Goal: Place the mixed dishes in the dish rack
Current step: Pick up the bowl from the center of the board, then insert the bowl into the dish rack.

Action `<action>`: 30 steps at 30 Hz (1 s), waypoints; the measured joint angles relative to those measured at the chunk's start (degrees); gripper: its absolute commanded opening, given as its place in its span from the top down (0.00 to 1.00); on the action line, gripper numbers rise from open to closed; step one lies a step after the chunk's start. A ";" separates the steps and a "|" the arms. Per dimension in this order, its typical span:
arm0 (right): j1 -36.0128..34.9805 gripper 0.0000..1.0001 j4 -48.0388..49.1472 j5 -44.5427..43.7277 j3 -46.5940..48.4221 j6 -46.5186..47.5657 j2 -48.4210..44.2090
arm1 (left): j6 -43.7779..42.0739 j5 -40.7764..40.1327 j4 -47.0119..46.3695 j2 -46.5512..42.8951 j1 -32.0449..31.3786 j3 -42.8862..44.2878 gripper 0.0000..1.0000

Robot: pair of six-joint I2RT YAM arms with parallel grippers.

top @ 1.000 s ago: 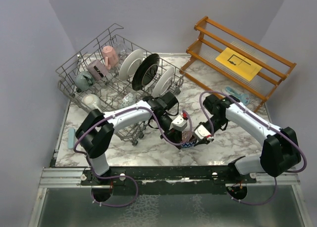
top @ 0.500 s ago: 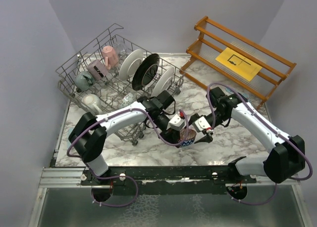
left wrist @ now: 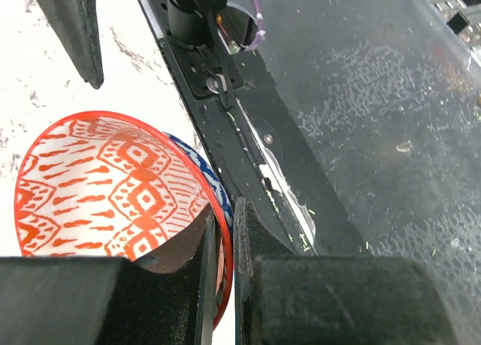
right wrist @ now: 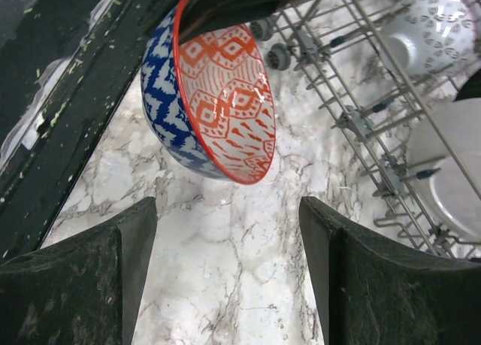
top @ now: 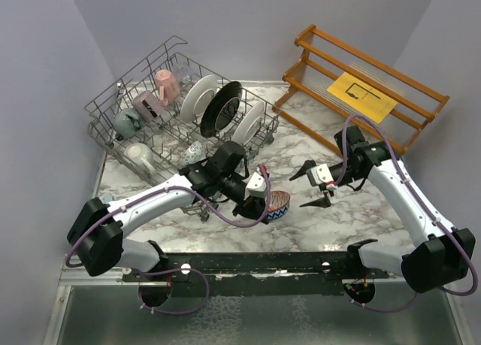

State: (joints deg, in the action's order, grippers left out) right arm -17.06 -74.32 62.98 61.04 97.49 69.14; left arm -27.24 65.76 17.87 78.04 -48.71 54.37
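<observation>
A bowl (top: 279, 205), red-patterned inside and blue outside, hangs tilted well above the marble near the front. My left gripper (top: 260, 201) is shut on its rim. In the left wrist view one finger is inside the bowl (left wrist: 113, 180) and one outside, at the left gripper (left wrist: 224, 232). My right gripper (top: 316, 186) stands open to the bowl's right, apart from it. The right wrist view shows the bowl (right wrist: 225, 104) ahead of the open right gripper (right wrist: 229, 232). The dish rack (top: 113, 112) at the back left holds mugs, white plates and a black-rimmed plate (top: 222, 106).
An orange-brown wooden shelf (top: 361, 67) with a yellow sheet (top: 364, 95) stands at the back right. The rack's wheeled corner (right wrist: 361, 82) is close behind the bowl. A black rail (left wrist: 248, 134) runs along the table's front edge.
The right gripper has opened and risen, away from the bowl. The left gripper has kept the bowl and moved it slightly left, towards the rack.
</observation>
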 measured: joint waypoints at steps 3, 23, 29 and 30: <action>2.95 0.24 -0.09 2.60 0.33 -1.55 -0.50 | 6.64 -1.46 -4.59 -2.29 0.00 -1.25 1.00; 10.34 0.23 17.88 7.04 -7.32 -25.88 -2.19 | 52.24 -3.93 -26.14 -8.94 13.22 -1.55 1.00; 10.34 0.23 20.59 7.04 -8.46 -27.80 -1.90 | 62.75 -3.41 -31.43 -12.92 21.40 -2.91 1.00; 10.34 0.23 20.79 7.04 -8.52 -27.87 -1.84 | 64.76 -3.32 -32.63 -13.60 23.30 -3.45 1.00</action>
State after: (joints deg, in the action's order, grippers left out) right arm -6.72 -53.54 70.02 52.51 69.63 67.31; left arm 37.52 62.43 -14.76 64.45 -25.41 50.92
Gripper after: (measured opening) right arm 0.773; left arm 0.115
